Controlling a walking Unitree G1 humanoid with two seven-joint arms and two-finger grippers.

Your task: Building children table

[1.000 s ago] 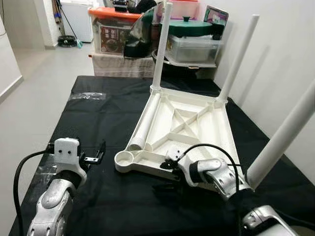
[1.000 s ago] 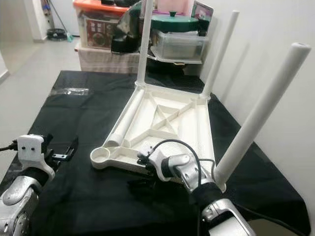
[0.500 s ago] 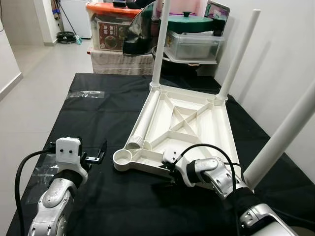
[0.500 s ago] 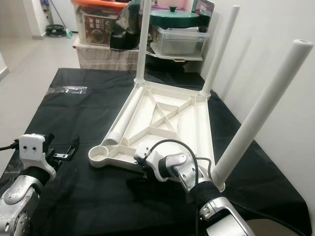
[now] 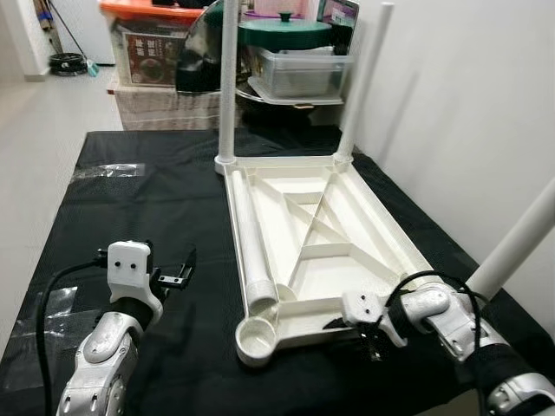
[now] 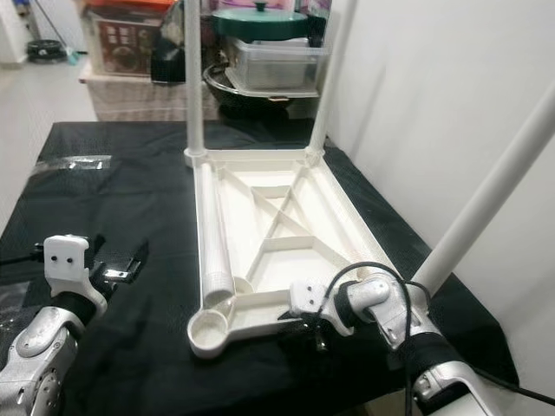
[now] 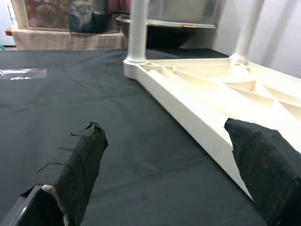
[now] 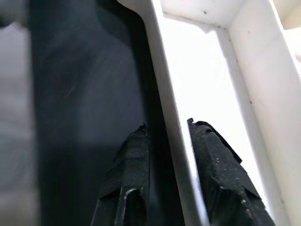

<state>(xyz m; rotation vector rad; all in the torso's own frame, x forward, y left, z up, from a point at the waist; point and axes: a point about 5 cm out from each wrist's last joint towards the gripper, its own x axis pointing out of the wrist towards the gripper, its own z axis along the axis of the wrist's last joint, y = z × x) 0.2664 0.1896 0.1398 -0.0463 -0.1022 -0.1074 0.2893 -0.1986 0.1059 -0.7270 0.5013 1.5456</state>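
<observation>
Since a second ago the upturned white table top (image 5: pixel 321 234) reads as swung round on the black worktop (image 5: pixel 130 208) — though the head camera has shifted too, so part of that change is the view. Its empty leg socket (image 5: pixel 257 340) now points at the robot, and the right gripper (image 8: pixel 167 155) sits on the near rim, still at about the middle of the near edge.

That gripper has one finger inside the rim wall and one outside on the cloth, loosely straddling the thin wall. Its forearm comes in low from the right, wrist bent inward, cable looping above it.

The left gripper (image 7: pixel 164 155) hovers above the cloth well to the left of the table top, fingers wide apart and holding nothing, the forearm raised from the near edge.

Three legs stand screwed in: two at the far corners (image 5: pixel 228 78) and one at the near right (image 5: pixel 520 238). The fourth, loose leg (image 5: pixel 250 238) lies in the channel along the left side.

My guess is hollow moulded plastic — light, stiff, rather slick — best taken by the rim wall or a rib; the tube could roll.
</observation>
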